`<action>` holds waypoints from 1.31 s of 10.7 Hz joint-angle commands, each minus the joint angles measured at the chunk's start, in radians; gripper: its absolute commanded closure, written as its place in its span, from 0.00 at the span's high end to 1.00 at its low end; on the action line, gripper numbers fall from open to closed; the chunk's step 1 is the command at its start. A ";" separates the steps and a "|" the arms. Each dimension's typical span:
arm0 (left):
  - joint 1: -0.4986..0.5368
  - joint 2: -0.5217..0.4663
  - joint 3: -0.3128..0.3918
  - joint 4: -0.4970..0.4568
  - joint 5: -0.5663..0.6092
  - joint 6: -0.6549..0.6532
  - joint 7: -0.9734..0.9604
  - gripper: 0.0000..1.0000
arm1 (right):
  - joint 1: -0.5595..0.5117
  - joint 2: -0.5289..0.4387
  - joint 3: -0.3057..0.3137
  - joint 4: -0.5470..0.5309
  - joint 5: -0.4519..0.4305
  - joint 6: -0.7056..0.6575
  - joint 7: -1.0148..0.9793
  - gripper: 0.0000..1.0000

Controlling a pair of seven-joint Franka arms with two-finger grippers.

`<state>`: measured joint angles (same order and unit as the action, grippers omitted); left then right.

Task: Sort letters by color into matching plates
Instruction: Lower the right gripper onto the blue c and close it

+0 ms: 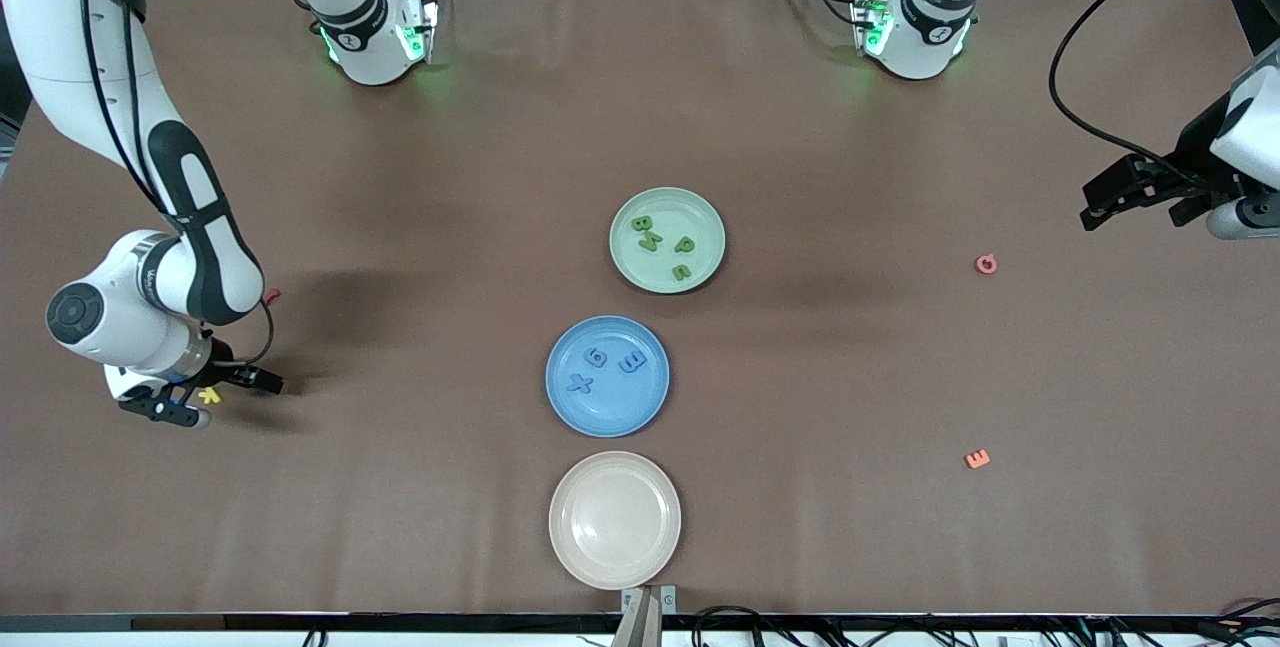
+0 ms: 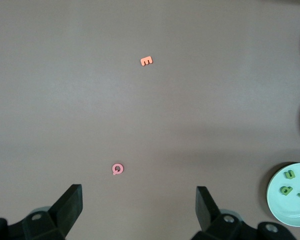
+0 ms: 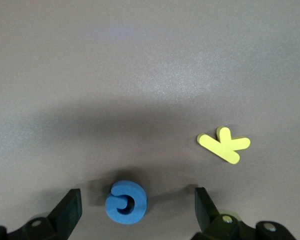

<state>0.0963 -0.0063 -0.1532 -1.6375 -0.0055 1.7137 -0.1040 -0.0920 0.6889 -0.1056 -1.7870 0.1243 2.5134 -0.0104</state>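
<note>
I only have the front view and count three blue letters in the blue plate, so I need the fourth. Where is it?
Observer: The right wrist view shows a blue letter lying flat on the table between the open fingers of the right gripper, touching neither.
Operator: And the yellow one by that gripper?
Observer: The yellow letter lies outside the fingers, apart from the blue one.
Operator: Is the left gripper carrying anything?
Observer: No. The left gripper is open with nothing between its fingers, over the table near the pink letter.
</note>
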 commanded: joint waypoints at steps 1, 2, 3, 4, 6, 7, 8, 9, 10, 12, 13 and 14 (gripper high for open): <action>0.003 -0.008 -0.003 -0.009 0.021 0.012 0.018 1.00 | -0.008 -0.045 0.014 -0.051 0.011 0.019 0.013 0.93; 0.003 -0.008 -0.003 -0.009 0.021 0.012 0.018 1.00 | -0.008 -0.045 0.014 -0.051 0.011 0.019 0.015 0.86; 0.003 -0.008 -0.002 -0.009 0.021 0.012 0.018 1.00 | -0.008 -0.045 0.014 -0.051 0.011 0.019 0.015 0.79; 0.003 -0.008 -0.002 -0.009 0.021 0.012 0.018 1.00 | -0.008 -0.045 0.014 -0.051 0.011 0.019 0.015 0.72; 0.005 -0.006 -0.003 -0.009 0.021 0.012 0.018 1.00 | -0.006 -0.043 0.014 -0.052 0.011 0.021 0.015 0.53; 0.005 -0.006 -0.002 -0.009 0.021 0.012 0.018 1.00 | -0.005 -0.043 0.014 -0.052 0.011 0.019 0.015 0.43; 0.005 -0.006 -0.002 -0.009 0.021 0.012 0.018 1.00 | -0.005 -0.045 0.014 -0.052 0.011 0.019 0.015 0.36; 0.005 -0.006 -0.002 -0.009 0.021 0.012 0.018 1.00 | -0.005 -0.043 0.014 -0.052 0.011 0.019 0.015 0.30; 0.005 -0.006 -0.002 -0.009 0.021 0.012 0.018 1.00 | -0.005 -0.043 0.014 -0.052 0.011 0.021 0.015 0.23; 0.003 -0.006 -0.003 -0.009 0.021 0.012 0.018 1.00 | 0.000 -0.043 0.014 -0.048 0.011 0.019 0.014 0.14; 0.003 -0.006 -0.003 -0.009 0.019 0.012 0.018 1.00 | 0.009 -0.052 0.014 -0.040 0.009 0.015 0.012 0.13; 0.003 -0.004 -0.003 -0.010 0.016 0.012 0.018 1.00 | 0.021 -0.063 0.014 -0.025 0.009 0.007 0.010 0.13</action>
<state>0.0970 -0.0056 -0.1526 -1.6375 -0.0055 1.7138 -0.1040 -0.0881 0.6722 -0.1002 -1.8014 0.1283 2.5257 -0.0050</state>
